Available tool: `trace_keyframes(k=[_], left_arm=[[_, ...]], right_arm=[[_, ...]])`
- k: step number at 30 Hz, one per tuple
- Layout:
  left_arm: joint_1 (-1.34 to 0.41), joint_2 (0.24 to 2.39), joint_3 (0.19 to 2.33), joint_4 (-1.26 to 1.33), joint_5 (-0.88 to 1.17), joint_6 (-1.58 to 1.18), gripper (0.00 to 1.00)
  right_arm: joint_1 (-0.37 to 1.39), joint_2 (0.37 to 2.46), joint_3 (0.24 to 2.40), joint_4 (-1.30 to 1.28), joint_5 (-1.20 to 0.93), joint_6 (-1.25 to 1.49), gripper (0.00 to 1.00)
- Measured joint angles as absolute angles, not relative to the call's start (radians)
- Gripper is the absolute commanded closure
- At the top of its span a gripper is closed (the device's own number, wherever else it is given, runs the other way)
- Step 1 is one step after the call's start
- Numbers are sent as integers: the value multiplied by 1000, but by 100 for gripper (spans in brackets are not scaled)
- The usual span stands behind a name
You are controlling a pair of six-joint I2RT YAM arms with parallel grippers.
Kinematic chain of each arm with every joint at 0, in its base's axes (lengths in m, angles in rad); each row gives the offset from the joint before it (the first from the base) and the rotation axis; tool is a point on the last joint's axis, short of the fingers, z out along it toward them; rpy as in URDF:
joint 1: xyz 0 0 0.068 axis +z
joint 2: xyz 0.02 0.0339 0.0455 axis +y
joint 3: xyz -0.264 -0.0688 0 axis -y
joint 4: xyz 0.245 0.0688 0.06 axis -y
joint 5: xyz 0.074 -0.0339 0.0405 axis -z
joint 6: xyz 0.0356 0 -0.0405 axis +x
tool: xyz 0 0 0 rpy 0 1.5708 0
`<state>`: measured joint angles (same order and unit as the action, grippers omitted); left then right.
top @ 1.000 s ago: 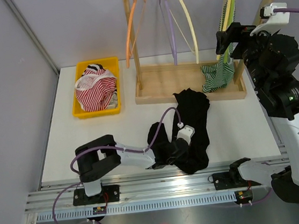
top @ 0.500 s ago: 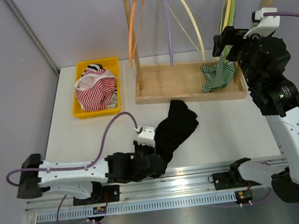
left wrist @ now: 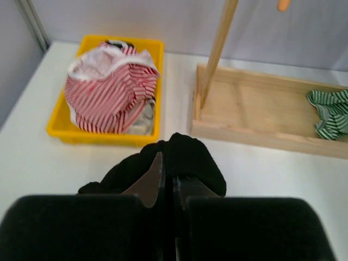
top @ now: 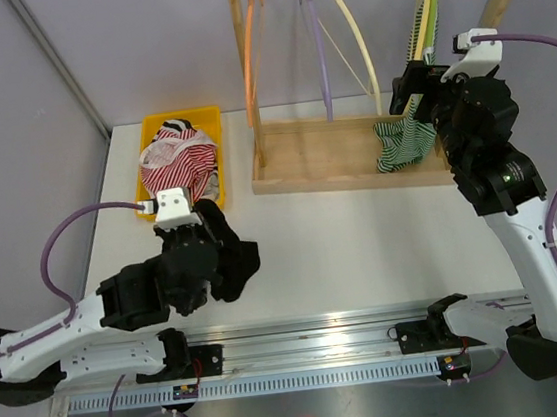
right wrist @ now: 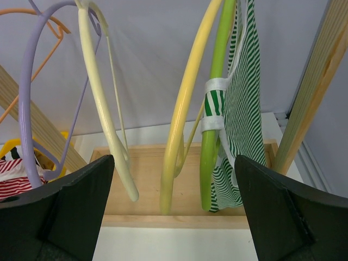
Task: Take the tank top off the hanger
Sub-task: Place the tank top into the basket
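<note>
The green-striped tank top (right wrist: pixel 240 103) hangs on its green hanger (right wrist: pixel 213 141) at 1 o'clock, not yet removed, with the right end effector (top: pixel 414 89) spread open before it, while the left end effector (left wrist: pixel 168 169) at 8 o'clock high above the bench (top: pixel 384 247) pinches a black garment (left wrist: pixel 187 155).

Tank top (right wrist: pixel 246 103): green-and-white striped, you'll find it at 2 o'clock, strap looped over green hanger (right wrist: pixel 213 147), hem bunched below.

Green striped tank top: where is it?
Top view: the tank top hangs on the green hanger at the right end of the wooden rack, hem on its base.
</note>
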<state>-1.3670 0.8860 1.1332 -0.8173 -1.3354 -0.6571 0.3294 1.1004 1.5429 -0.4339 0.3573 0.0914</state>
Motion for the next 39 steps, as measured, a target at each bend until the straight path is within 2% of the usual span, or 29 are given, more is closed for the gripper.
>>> trace_keyframes(k=[4,9,18,23,26,32,39], left_arm=[[-1153,800,1056,-510,-1222,-348,100],[-881,852,1174,-345,-1043,-151,100],[-422,1283,1705,-304,-653,-74,100],[-316,1555,1988,-328,-539,-52,100],[-277,1661,2082,-345,-490,-46,100],[-198,1742,2046,-317,-475,-66,100],[-92,1825,1823,-297,-490,-176,100]], right_arm=[[329,1091,1519,-429,357,92,0],[329,1091,1505,-426,356,92,1],[329,1105,1486,-394,352,93,1],[329,1127,1484,-389,347,93,0],[329,1129,1477,-387,347,93,1],[329,1129,1464,-386,347,93,0],[327,1127,1450,-386,345,94,0]])
